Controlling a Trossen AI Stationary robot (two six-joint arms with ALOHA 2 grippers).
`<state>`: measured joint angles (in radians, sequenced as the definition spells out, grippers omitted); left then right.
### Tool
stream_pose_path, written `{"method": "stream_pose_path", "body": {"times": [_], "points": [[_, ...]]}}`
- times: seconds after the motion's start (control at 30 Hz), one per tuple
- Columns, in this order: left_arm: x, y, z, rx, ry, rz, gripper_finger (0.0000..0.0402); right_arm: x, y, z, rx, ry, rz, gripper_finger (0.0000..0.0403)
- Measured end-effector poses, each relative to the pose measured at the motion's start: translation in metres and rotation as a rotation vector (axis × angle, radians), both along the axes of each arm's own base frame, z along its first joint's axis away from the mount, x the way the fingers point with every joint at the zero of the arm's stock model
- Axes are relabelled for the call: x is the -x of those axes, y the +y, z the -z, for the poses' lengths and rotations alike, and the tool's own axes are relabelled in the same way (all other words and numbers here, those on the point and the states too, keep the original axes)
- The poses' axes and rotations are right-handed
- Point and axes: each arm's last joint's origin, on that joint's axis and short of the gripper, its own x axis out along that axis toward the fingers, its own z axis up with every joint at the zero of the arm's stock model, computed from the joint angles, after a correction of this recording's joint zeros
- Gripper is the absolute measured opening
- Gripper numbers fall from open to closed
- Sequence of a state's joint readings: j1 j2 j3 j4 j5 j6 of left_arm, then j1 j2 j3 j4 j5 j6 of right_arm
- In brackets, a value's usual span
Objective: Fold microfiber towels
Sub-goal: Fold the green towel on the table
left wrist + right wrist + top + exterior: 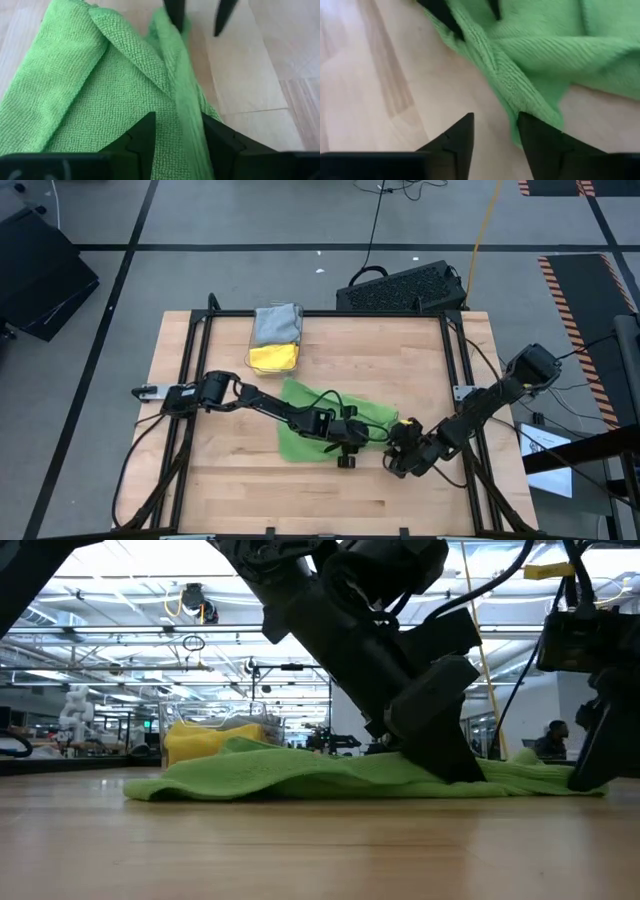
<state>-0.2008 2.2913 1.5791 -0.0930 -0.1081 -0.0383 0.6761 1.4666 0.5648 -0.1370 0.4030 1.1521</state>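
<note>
both grippers' fingers stand parted over the green towel [325,425]: left gripper [348,448] astride its near ridge, right gripper [398,452] at its right end.

Light wood surface [420,360] w/ black metal frame [320,313] round its edges. Clear plastic bin [257,340] sits near the far edge, left of centre. Beyond the far edge, black perforated crate [400,288] on grey floor [250,215]; black cable [375,225] & yellow cable [485,220] run across it. Hazard-striped tape [575,290] at right. Low view: person [552,740] seated in bkgd.
</note>
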Motion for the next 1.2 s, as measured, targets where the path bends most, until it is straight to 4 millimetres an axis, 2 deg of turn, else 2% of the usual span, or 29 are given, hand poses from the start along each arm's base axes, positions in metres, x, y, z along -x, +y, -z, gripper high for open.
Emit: {"method": "stream_pose_path", "body": {"times": [0.23,0.43,0.67,0.77,1.0,1.2], "points": [[-0.001,0.0,-0.001,0.004,-0.016,-0.001,0.0138,0.011,0.002,0.001,0.054,-0.005,0.072,0.017],[-0.001,0.0,-0.002,0.01,-0.014,-0.007,0.0136,0.017,0.008,0.001,0.137,-0.057,0.035,0.0174],[-0.001,0.0,-0.002,0.008,-0.016,-0.008,0.0136,0.018,0.008,0.002,0.156,-0.034,0.006,0.0214],[-0.001,0.0,-0.002,0.007,-0.017,-0.009,0.0136,0.018,0.01,0.002,0.129,0.001,-0.051,0.0215],[-0.001,-0.01,-0.006,0.019,-0.023,0.062,0.0136,0.016,0.021,-0.007,-0.066,0.035,-0.224,0.0198],[-0.004,-0.019,-0.019,0.076,-0.05,0.098,0.0136,0.023,0.018,-0.035,-0.153,-0.038,-0.304,0.0197]]}}
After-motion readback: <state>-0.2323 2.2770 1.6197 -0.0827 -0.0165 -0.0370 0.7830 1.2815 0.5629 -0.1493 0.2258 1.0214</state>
